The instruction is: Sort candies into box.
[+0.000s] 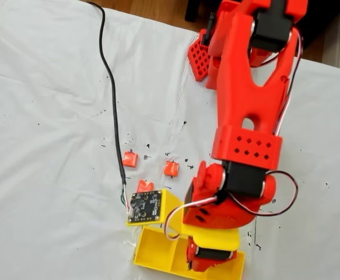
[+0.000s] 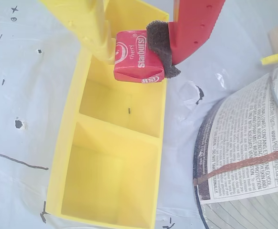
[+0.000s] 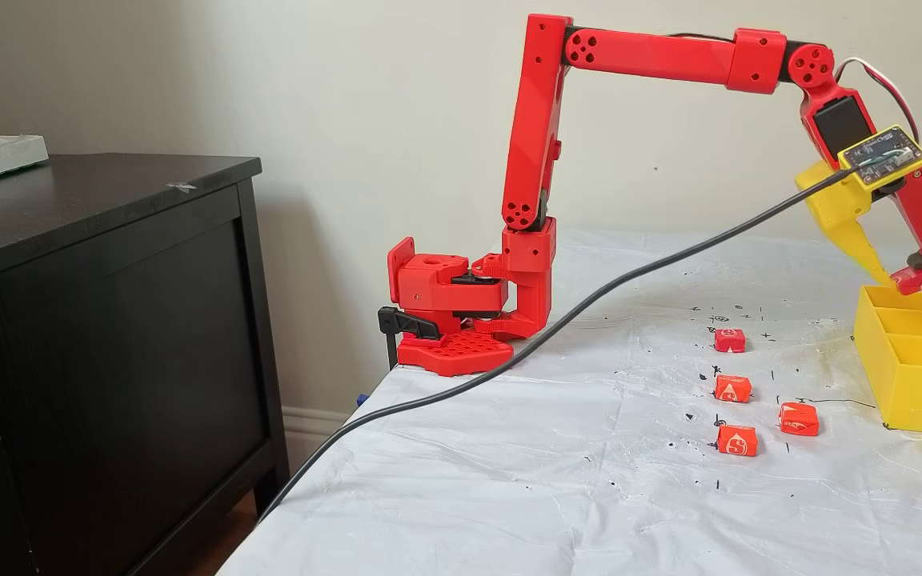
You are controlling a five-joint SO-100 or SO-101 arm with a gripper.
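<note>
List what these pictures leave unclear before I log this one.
- Box: in a fixed view the arm covers its right part and the bottom edge crops it.
- Far compartment: in the wrist view the held candy and pincer hide its floor.
- Box interior: in a fixed view the walls hide the floors.
- Candy count: the arm may cover some in a fixed view.

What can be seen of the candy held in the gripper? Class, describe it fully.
The candy is a small, squarish sweet in a red wrapper with white lettering, slightly crumpled at the folded ends. The gripper pinches it between a yellow finger and a red finger's dark foam pad. It hangs tilted above the far end of the yellow box, touching only the gripper.
</note>
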